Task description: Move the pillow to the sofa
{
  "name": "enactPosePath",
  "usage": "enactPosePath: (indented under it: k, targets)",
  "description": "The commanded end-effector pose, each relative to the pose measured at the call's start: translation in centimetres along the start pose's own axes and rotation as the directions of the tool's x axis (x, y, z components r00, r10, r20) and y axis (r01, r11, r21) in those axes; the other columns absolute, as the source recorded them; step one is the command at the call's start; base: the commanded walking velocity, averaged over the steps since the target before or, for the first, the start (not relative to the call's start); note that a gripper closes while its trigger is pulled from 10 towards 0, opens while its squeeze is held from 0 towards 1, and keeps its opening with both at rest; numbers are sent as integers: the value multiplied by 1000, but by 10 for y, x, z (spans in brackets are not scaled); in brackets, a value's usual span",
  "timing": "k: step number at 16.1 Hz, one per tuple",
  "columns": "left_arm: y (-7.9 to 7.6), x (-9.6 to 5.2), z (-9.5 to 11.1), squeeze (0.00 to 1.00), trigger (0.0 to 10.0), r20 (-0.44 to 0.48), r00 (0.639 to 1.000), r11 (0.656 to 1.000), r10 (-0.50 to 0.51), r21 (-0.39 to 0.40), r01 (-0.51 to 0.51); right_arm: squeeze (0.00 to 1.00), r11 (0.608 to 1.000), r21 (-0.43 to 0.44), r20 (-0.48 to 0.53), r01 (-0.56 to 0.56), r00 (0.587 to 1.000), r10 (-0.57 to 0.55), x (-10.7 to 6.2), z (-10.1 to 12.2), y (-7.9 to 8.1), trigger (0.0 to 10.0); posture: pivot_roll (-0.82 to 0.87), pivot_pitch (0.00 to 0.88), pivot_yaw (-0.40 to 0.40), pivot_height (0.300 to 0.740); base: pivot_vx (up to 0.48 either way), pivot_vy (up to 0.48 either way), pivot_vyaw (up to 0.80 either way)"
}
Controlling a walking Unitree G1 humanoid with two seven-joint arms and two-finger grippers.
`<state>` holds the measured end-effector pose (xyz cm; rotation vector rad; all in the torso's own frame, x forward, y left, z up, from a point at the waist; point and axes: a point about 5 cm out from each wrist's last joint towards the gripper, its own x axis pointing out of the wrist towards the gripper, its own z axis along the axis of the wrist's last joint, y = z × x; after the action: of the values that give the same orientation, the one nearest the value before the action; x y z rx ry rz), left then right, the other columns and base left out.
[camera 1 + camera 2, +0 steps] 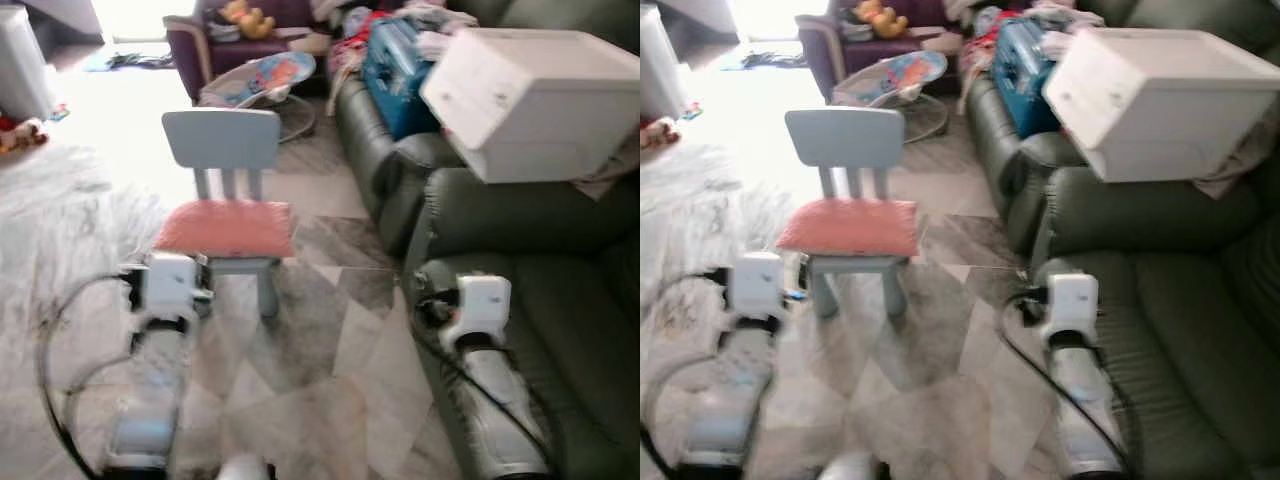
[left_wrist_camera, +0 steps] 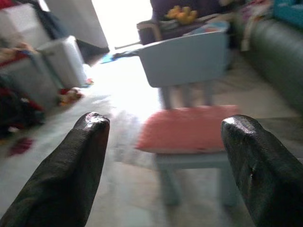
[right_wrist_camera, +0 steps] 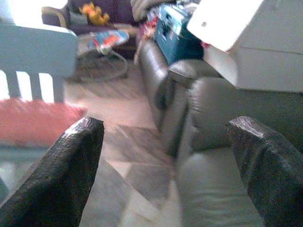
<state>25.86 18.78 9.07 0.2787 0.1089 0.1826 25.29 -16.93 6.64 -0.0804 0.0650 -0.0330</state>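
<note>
A salmon-pink pillow [image 1: 228, 228] lies flat on the seat of a small light-blue child's chair [image 1: 222, 140] in the middle of the floor. The dark green leather sofa [image 1: 560, 300] runs along the right side. My left arm [image 1: 165, 285] reaches forward just short of the chair's front left corner. In the left wrist view my left gripper [image 2: 165, 122] is open, its fingers framing the pillow [image 2: 187, 127] ahead. My right arm [image 1: 483, 300] hovers over the sofa's front edge. My right gripper [image 3: 164, 124] is open and empty, facing the sofa's armrest.
A large white box [image 1: 530, 100] rests tilted on the sofa's armrest. Farther back the sofa holds a blue bag [image 1: 395, 70] and heaped clothes. Behind the chair stand a baby bouncer [image 1: 265, 80] and a purple armchair [image 1: 215, 45]. The floor is marbled tile.
</note>
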Motion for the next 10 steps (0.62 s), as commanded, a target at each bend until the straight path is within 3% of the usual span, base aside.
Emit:
enactPosePath:
  k: [1,2,7,10]
  targets:
    - [-8,3,3,0,10000,2,999,999,-34,13,34,0,998,-14,-10,68,998,-68,-6,-6,-15,10000,36,0,20,740,0,480,0]
    - [-8,6,6,0,10000,11,999,998,-51,30,51,0,998,24,-40,52,998,-51,-9,-8,-14,10000,36,0,19,740,0,480,0]
    - [-6,9,7,0,10000,8,999,999,-33,29,33,0,998,47,19,29,999,-30,-9,2,-9,10000,41,0,-3,740,0,480,0]
    - [-7,3,8,0,10000,31,999,999,-10,44,9,0,999,48,31,21,999,-22,-12,4,-12,10000,36,0,-10,740,0,0,0]
